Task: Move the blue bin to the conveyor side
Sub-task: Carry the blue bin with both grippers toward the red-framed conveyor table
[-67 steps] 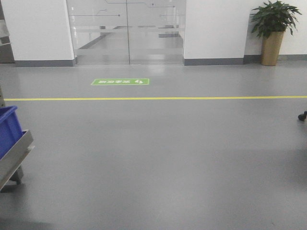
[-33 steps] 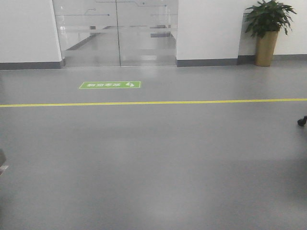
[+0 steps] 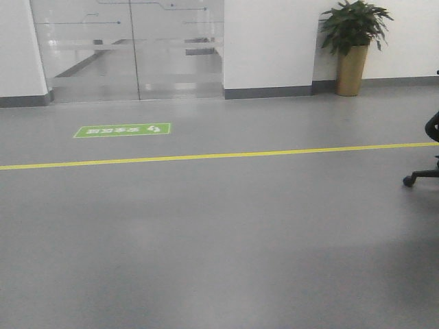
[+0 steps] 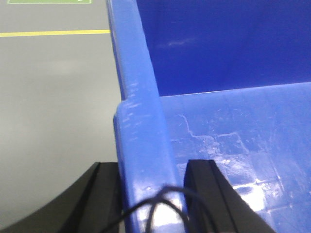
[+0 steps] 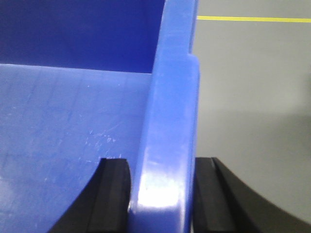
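The left end effector (image 4: 149,167) is clamping the left rim of the blue bin (image 4: 138,87). One black finger (image 4: 104,194) is pressing the outer face and the other is sitting inside the wall. The right end effector (image 5: 163,165) is gripping the opposite rim the same way, its fingers (image 5: 114,189) squeezing tight against the plastic. Grey floor (image 4: 53,97) is showing outside both walls. The front camera is facing a green floor sign (image 3: 122,130), glass doors (image 3: 130,48), a yellow line (image 3: 219,155), a potted plant (image 3: 353,44) and a chair base (image 3: 422,175).
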